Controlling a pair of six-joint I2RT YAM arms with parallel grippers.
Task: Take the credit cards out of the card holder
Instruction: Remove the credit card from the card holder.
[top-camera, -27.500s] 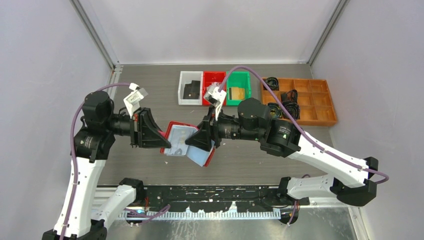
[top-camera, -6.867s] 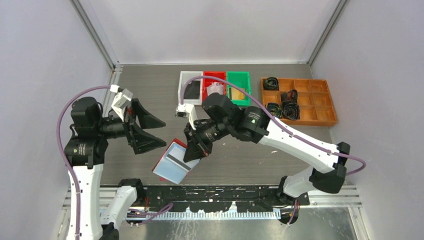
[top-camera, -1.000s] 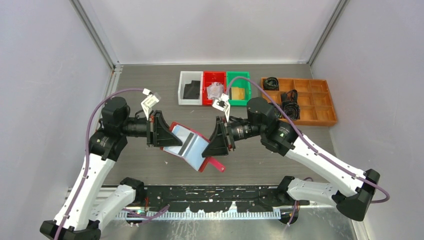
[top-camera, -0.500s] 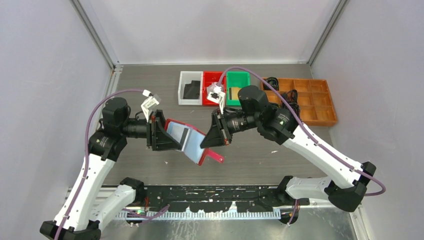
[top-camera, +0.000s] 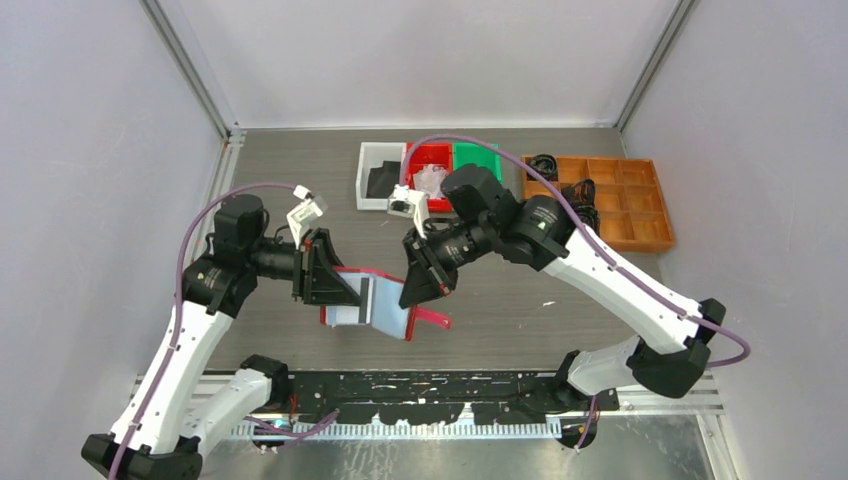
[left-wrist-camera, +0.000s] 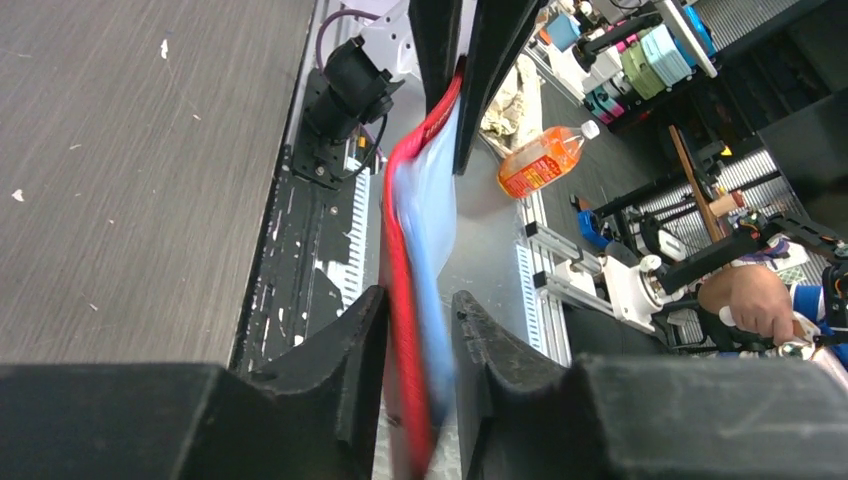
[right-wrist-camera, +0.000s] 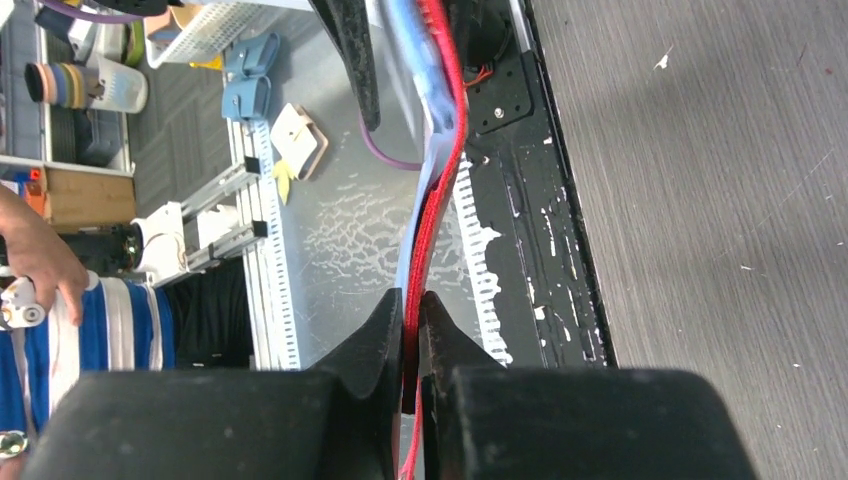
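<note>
Top view: the card holder (top-camera: 385, 308) hangs open above the table (top-camera: 280, 180), between my two grippers. My left gripper (top-camera: 338, 290) is at its left edge, my right gripper (top-camera: 420, 287) at its right. A pale credit card (top-camera: 365, 293) with a dark stripe sits in the blue pocket.

Left wrist: the holder's (left-wrist-camera: 402, 300) red cover and blue page stand edge-on between my left fingers (left-wrist-camera: 350, 340). The jaws are partly spread round it. It is blurred, so I cannot tell if they pinch.

Right wrist: my right gripper's (right-wrist-camera: 412, 322) jaws are pressed together on the holder's (right-wrist-camera: 428, 225) red edge.
</note>
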